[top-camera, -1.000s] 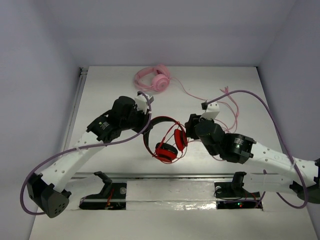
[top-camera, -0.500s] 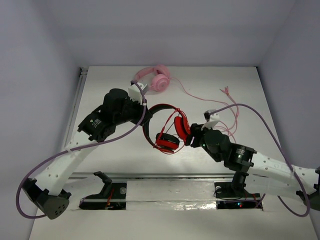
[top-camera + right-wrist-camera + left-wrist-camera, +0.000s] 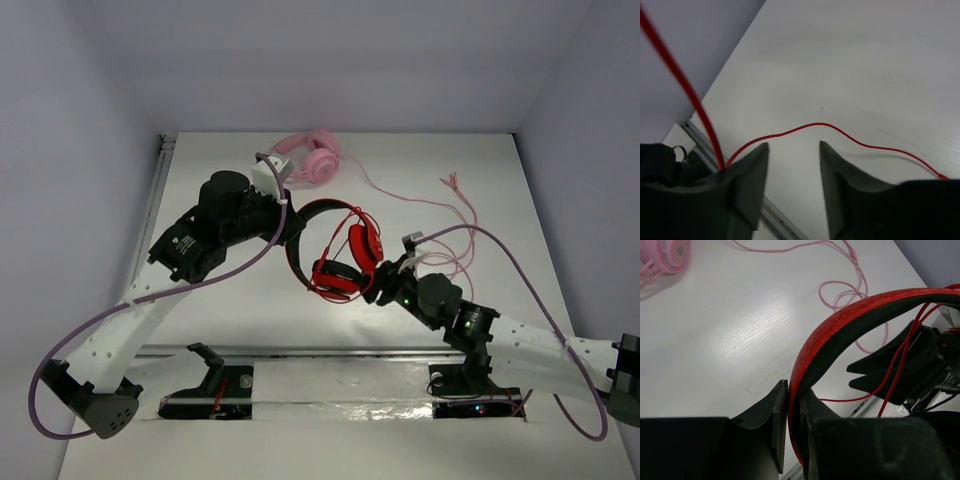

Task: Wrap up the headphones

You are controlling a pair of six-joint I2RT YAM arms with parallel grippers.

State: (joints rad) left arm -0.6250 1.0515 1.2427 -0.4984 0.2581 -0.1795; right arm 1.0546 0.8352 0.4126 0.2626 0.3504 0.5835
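The headphones [image 3: 336,276] have a black headband and red ear cups and hang above the table centre. My left gripper [image 3: 291,222] is shut on the headband [image 3: 840,330], with the band pinched between its fingers in the left wrist view [image 3: 794,389]. The thin red cable [image 3: 352,222] loops around the ear cups. My right gripper [image 3: 379,291] is open just right of the lower ear cup. In the right wrist view [image 3: 794,148] a strand of red cable [image 3: 810,125] hangs above the table beyond the fingertips, and another strand runs past the left finger [image 3: 747,170].
Pale pink headphones [image 3: 311,158] lie at the back of the table, and their pink cable [image 3: 445,215] trails to the right; the cable also shows in the left wrist view [image 3: 850,287]. A metal rail [image 3: 330,352] runs along the near edge.
My left gripper has carried the headphones a little back and up. My right gripper has dropped toward the near edge and slid left, ending beside the lower ear cup.
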